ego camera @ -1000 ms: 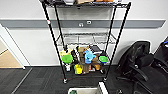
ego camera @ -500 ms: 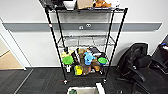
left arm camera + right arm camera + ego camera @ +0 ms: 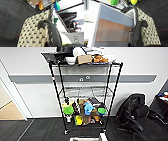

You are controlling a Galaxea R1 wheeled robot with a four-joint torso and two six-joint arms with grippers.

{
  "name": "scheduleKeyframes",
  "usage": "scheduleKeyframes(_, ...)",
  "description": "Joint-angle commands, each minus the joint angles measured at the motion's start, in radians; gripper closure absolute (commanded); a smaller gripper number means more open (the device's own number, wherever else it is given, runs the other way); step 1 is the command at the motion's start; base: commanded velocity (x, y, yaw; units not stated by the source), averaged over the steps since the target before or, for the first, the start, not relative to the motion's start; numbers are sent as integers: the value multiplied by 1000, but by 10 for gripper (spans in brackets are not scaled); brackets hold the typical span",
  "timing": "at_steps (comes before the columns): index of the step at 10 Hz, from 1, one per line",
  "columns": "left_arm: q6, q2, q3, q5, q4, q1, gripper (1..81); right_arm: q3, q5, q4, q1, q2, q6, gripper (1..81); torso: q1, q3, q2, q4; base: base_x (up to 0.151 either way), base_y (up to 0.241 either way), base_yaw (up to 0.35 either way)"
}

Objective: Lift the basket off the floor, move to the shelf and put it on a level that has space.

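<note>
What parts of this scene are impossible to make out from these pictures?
- Head view: most of the basket is cut off by the bottom edge.
- Head view: some items at the back of the shelf top tier are too blurred to identify.
- Wrist views: the basket's contents are hidden behind its woven side.

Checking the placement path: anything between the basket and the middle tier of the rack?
Nothing visible. The basket sits low in front of the rack, and the middle tier looks bare, with carpet between. The chair stands off to the side.
</note>
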Motion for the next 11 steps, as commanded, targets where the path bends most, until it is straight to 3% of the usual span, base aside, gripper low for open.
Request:
scheduleKeyframes(1, -6, -33, 74, 10, 13, -111, 811, 91, -3, 23, 91, -56, 10, 811, -63, 50, 97, 0, 0, 0, 0)
scheduleKeyframes(2, -6, -27, 78, 9, 18, -99, 811, 101, -3, 23, 88, -69, 10, 811, -84, 64, 129, 0, 0, 0, 0)
scheduleKeyframes(3, -6, -19, 77, 4, 35, -85, 811, 106, -3, 23, 88, -76, 8, 811, -107, 26, 163, 0, 0, 0, 0)
scheduleKeyframes(9, -6, -51, 116, -4, 46, -53, 811, 135, -3, 23, 82, -32, 2, 811, -242, 37, 370, 0, 0, 0, 0)
scheduleKeyframes(10, -6, -45, 116, -4, 46, -54, 811, 131, -3, 23, 84, -14, 2, 811, -265, 113, 406, 0, 0, 0, 0)
scheduleKeyframes(11, -6, -46, 116, -4, 45, -53, 811, 128, -3, 23, 82, -7, 2, 811, -284, 135, 435, 0, 0, 0, 0)
